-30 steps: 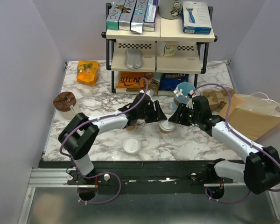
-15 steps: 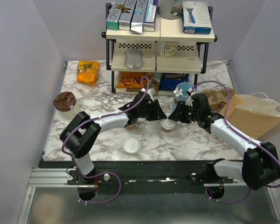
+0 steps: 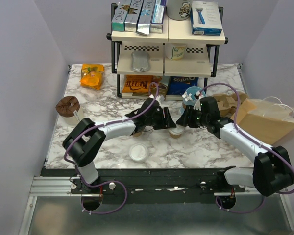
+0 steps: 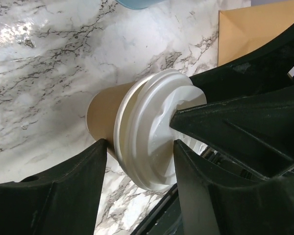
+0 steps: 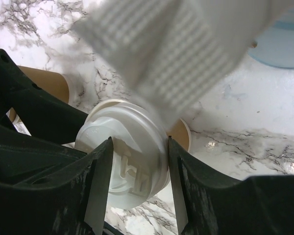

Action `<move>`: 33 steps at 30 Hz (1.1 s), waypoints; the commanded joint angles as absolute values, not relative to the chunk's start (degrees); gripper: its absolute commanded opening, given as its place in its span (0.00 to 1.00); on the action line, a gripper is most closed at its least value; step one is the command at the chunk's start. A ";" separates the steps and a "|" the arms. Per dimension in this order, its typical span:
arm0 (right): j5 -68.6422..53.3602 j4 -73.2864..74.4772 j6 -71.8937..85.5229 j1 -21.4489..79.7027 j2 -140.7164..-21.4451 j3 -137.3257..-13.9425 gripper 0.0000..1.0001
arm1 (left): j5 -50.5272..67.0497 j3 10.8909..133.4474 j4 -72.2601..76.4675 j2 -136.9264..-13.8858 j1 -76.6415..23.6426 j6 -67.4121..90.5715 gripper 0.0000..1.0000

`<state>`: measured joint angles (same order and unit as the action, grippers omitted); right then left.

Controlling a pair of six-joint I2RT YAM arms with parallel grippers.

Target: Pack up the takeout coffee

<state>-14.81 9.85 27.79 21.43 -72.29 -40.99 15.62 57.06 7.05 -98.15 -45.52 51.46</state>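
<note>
The left arm reaches in low from the left of the frame, its left hand (image 4: pixel 139 144) angled down with one finger touching the takeout coffee (image 3: pixel 175 131) just under the lid rim and the other at the lid's edge, probably to steady it; whether it is clamped or loose cannot be told. The takeout coffee stands upright on the marble surface (image 3: pixel 108 98) at centre, between both hands. The right arm mirrors this pose, its right hand (image 5: pixel 139 142) over the lid with fingers apart, grip likewise undetermined; the brown paper bag (image 3: pixel 264 122) at far right is the likely destination.
</note>
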 commanded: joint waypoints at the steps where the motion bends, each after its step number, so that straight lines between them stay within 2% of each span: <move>1: -11.42 11.95 24.61 21.80 -74.62 -39.90 0.55 | 17.05 56.08 7.11 -96.94 -45.97 50.97 0.61; 10: -11.16 12.74 25.05 21.80 -71.28 -39.90 0.55 | 19.68 56.25 10.28 -97.21 -45.97 51.59 0.70; 14: -10.37 15.38 25.66 21.88 -69.79 -41.74 0.51 | 20.13 55.99 10.90 -96.77 -46.05 51.59 0.73; 19: -6.25 20.47 25.40 21.80 -69.52 -43.07 0.50 | 19.69 56.51 10.11 -96.59 -45.97 51.33 0.74; 33: -5.80 24.96 25.75 21.80 -68.38 -46.32 0.47 | 19.42 57.48 9.23 -95.98 -45.97 50.80 0.73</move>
<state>-8.69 20.78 26.72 21.69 -69.25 -44.64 18.61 56.58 8.78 -98.13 -45.56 51.59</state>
